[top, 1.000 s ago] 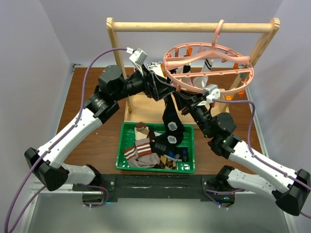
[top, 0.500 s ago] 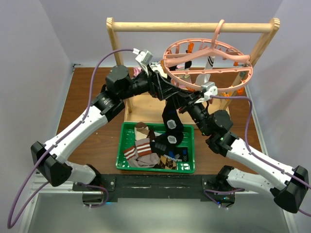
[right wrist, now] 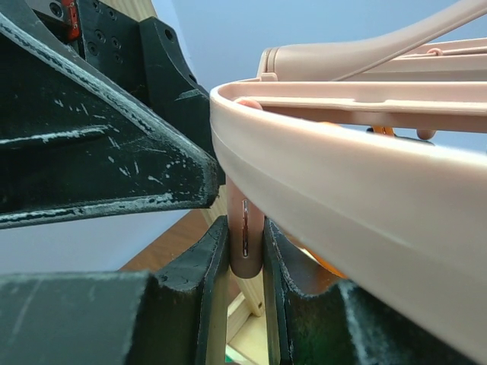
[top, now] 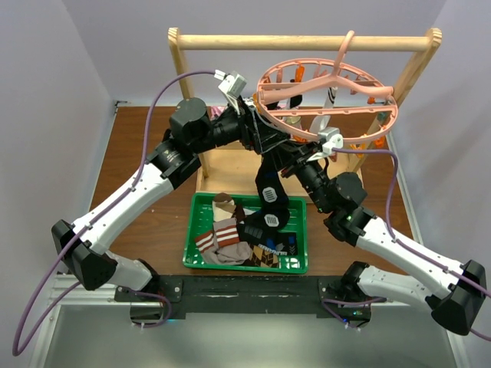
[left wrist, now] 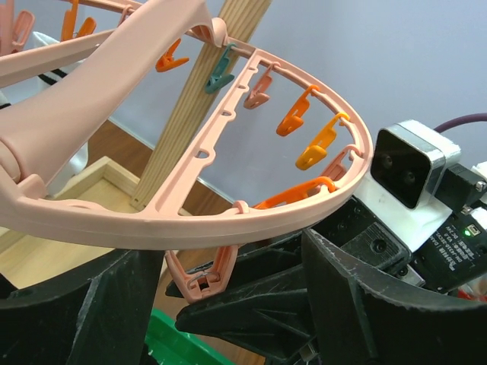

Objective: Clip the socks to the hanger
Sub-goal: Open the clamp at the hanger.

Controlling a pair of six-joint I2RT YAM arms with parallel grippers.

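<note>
The pink hanger (top: 330, 86) hangs from the wooden rack. My right gripper (right wrist: 245, 234) is shut on one pink clip (right wrist: 245, 262) under the near rim (left wrist: 228, 220). My left gripper (left wrist: 224, 266) stands open, its jaws wide to either side of that same clip (left wrist: 199, 275) and touching nothing. In the top view the left gripper (top: 257, 126) and right gripper (top: 288, 153) meet at the ring's near-left edge. A black patterned sock (top: 270, 203) hangs below them; its top end is hidden, so I cannot tell what holds it. More socks (top: 217, 234) lie in the green basket (top: 189, 230).
The light wooden rack (top: 299, 42) spans the back, its base tray (top: 230, 165) behind the basket. Pale socks (top: 318, 126) hang from the hanger's far clips. Orange and pink clips (left wrist: 293, 118) line the rim. Walls close in on both sides.
My left arm has swung right and up to the hanger's near rim, and its jaws have narrowed a little. The ring has tilted slightly. The right gripper keeps hold of the clip.
</note>
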